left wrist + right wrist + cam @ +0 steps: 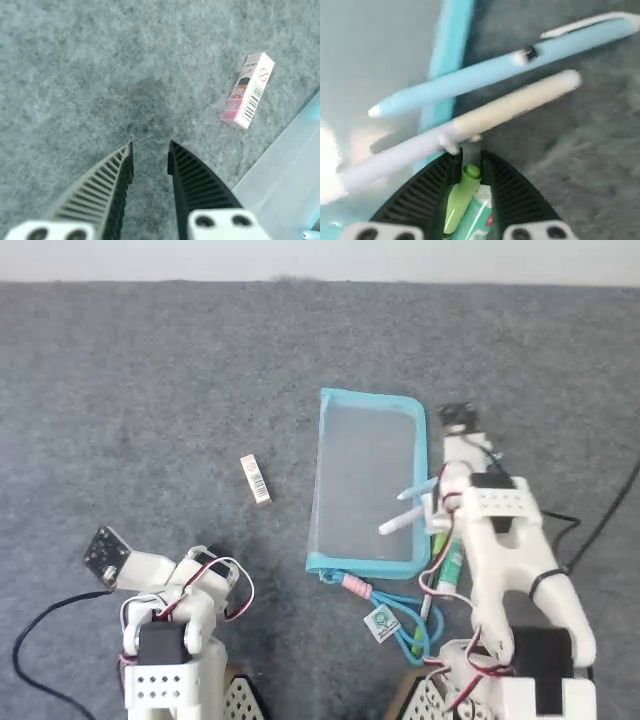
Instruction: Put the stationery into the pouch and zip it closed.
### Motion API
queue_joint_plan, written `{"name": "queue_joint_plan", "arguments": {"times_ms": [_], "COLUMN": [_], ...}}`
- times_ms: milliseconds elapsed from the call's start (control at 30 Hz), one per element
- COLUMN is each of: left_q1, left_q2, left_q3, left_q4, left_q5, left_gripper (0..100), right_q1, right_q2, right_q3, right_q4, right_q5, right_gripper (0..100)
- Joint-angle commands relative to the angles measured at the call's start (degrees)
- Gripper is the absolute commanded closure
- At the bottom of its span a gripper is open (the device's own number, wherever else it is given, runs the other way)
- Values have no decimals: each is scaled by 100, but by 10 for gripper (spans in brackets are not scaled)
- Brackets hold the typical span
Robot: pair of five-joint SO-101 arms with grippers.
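Note:
A translucent pouch (365, 475) with a teal rim lies flat in the middle of the grey carpet. A light blue pen (505, 70) and a white pen (485, 117) lie side by side across its right edge (447, 55). My right gripper (468, 161) hangs just in front of them, shut on a green pen (461, 192) that points toward the pouch; the green pen (451, 565) lies under the right arm. A small pink eraser box (256, 480) rests left of the pouch. My left gripper (150, 147) hovers over bare carpet short of the eraser box (247, 90), open by a narrow gap and holding nothing.
A pink and blue cord with a small tag (381, 622) trails from the pouch's near corner toward the right arm's base. A black cable (600, 530) runs along the right side. A corner of the pouch (287, 170) shows beside the left gripper.

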Motion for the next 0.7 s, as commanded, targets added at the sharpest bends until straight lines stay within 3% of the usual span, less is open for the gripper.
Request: {"name": "queue_joint_plan", "arguments": {"times_ms": [0,267,467,667], "left_q1": [-53,-53,-53,-53], "left_q2": [9,9,9,9], "left_q3": [-75,-75,-75,-75], "left_q4": [-53,-53,-53,-53], "left_q5": [-62,-62,-62,-62], "left_gripper": [891,891,891,891], "right_q1": [356,444,462,787], "right_q2": [-154,-57,980,2440], "right_q3": [-721,-2101,-3719,-5134], "right_q4": [215,725,1200,1833], "right_q5": [-62,-62,-97,-835], "right_gripper": [984,984,984,934]}}
